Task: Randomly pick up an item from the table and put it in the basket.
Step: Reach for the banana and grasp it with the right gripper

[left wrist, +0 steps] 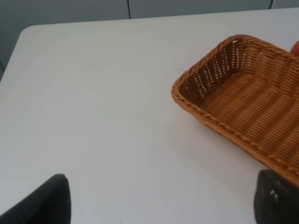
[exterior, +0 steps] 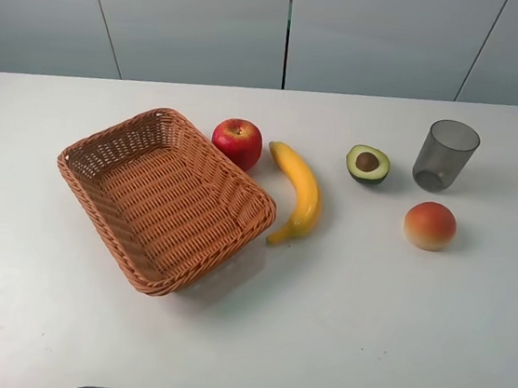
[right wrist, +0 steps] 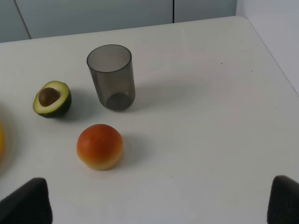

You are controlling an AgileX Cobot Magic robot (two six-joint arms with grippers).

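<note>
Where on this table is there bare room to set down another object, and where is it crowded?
Free: the wide table strip in front of the basket and banana, the patch left of the basket, and right of the cup. Crowded: the apple and banana lie close beside the basket's right side.

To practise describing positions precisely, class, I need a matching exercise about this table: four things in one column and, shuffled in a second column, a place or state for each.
Things:
1. banana
2. apple
3. avocado half
4. grey cup

Descriptions:
A. stands upright, open end up
B. cut face up, pit showing
C. lies between the apple and the avocado half
D. red, by the far corner of the basket

Pairs: 1-C; 2-D; 3-B; 4-A
</note>
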